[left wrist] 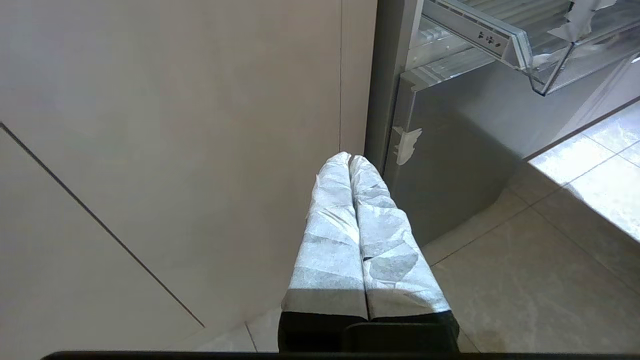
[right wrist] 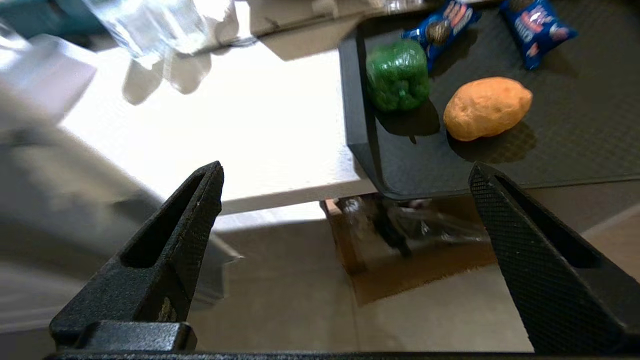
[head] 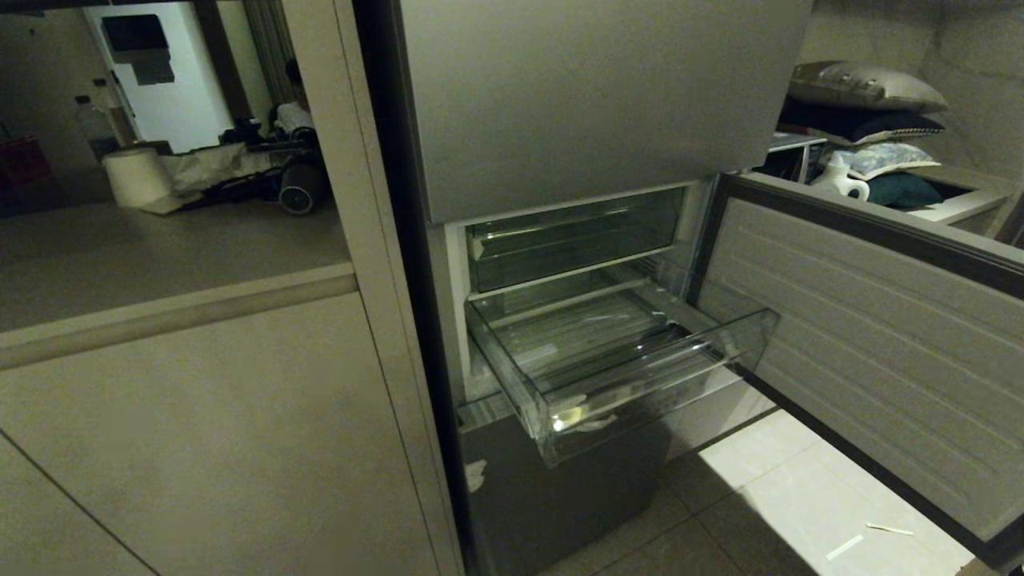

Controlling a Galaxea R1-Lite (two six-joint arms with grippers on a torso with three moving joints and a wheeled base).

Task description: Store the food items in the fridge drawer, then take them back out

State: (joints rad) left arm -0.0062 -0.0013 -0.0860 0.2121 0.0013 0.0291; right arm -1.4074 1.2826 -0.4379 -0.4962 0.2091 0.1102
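The fridge drawer [head: 632,376] stood pulled out of the open fridge, a clear shallow tray with a ribbed bottom and whitish tape scraps [head: 596,420] on its front corner; nothing could be seen lying in it. Above it sat a second clear bin [head: 572,240], pushed in. The grey fridge door [head: 864,352] hung open to the right, and neither arm showed in the head view.

The food items lay elsewhere — on a black tray [right wrist: 575,135] seen from the right wrist: a green bell pepper [right wrist: 398,75], an orange-brown potato-like piece [right wrist: 486,108] just beside it, and two blue snack packets [right wrist: 537,27] further back. The right claw [right wrist: 345,190] hung apart from the tray with its fingers spread wide, holding nothing.

The left claw [left wrist: 351,162] hung low beside the pale cabinet panel [left wrist: 175,125], near the fridge's lower grey front [left wrist: 450,150], its wrapped fingers [left wrist: 332,225] pressed together and empty — the drawer's taped corner showed above it.
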